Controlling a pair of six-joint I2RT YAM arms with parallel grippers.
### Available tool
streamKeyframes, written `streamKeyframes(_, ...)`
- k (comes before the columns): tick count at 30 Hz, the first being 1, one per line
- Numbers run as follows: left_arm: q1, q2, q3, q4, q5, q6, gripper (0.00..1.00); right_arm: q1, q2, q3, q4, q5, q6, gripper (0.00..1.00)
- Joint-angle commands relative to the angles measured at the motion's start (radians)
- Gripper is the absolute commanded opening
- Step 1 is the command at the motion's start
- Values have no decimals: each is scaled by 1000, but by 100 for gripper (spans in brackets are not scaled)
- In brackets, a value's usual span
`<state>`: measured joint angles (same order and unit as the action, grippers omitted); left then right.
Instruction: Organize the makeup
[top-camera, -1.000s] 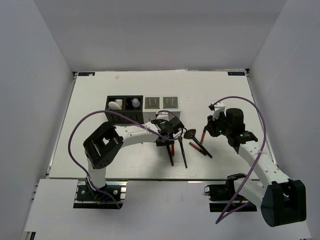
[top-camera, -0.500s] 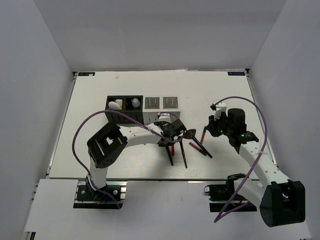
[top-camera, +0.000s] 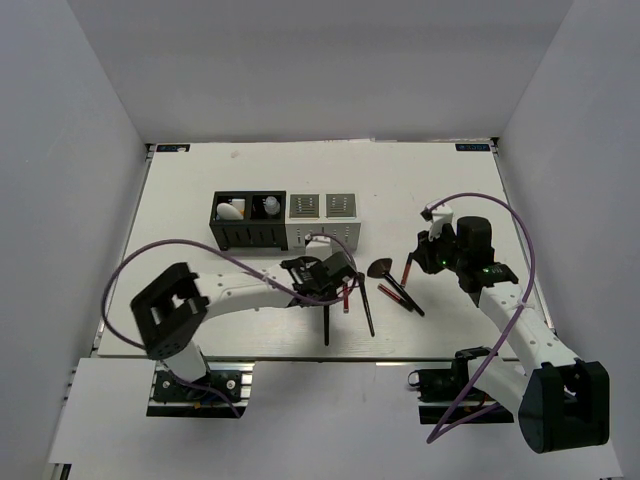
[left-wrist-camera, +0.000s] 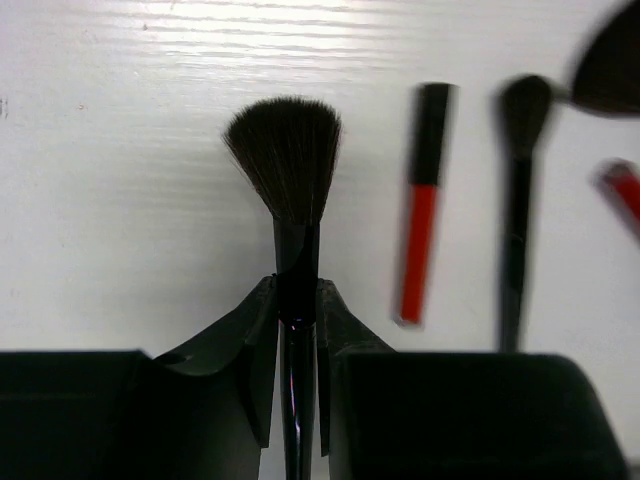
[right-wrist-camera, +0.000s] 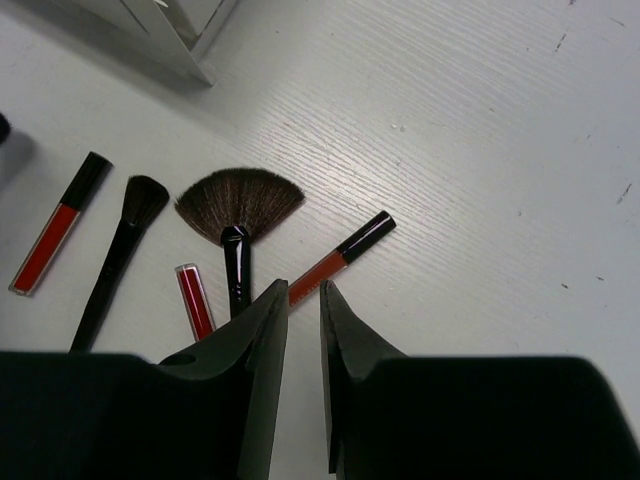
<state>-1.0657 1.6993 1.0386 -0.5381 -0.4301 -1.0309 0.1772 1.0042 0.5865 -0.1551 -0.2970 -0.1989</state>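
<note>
— Left gripper (left-wrist-camera: 297, 292)?
— Pinched tight on the handle of a black brush (left-wrist-camera: 285, 150), bristles pointing away over the table (left-wrist-camera: 120, 150).
— Right gripper (right-wrist-camera: 303, 292)?
— Fingers a narrow slit apart, nothing between; below lie a fan brush (right-wrist-camera: 240, 200) and a thin red stick (right-wrist-camera: 338, 260).
— Other makeup?
— Slim brush (left-wrist-camera: 517, 200) and red tube (left-wrist-camera: 422, 220) beside the held brush; white oval (top-camera: 231, 210) and small bottle (top-camera: 270, 206) in the black box (top-camera: 250, 238).
</note>
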Motion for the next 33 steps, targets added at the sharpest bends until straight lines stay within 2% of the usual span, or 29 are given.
streamKeyframes(1, -26, -193, 23, 56, -5, 64, 5, -5, -6, 9, 22, -34, -30, 26)
streamKeyframes(6, -2, -309, 113, 32, -84, 115, 3, -4, -18, -1, 17, -68, -54, 24)
streamKeyframes(9, 25, -351, 162, 55, -171, 173, 3, -5, -24, -7, 17, -89, -66, 17)
streamKeyframes(12, 82, -320, 227, 63, -242, 244, 3, -5, -16, -4, 23, -111, -60, 10)
streamKeyframes(18, 212, -238, 294, 268, -321, 419, 2, -5, -10, -2, 34, -116, -63, 9)
streamKeyframes(24, 311, -149, 354, 423, -345, 594, 0, -5, 1, -1, 49, -116, -63, 9)
streamKeyframes(30, 357, -72, 376, 530, -344, 693, 0, -7, 10, -5, 61, -113, -60, 9)
streamKeyframes(33, 366, -38, 345, 642, -361, 722, 0, -7, 7, -7, 54, -113, -65, 9)
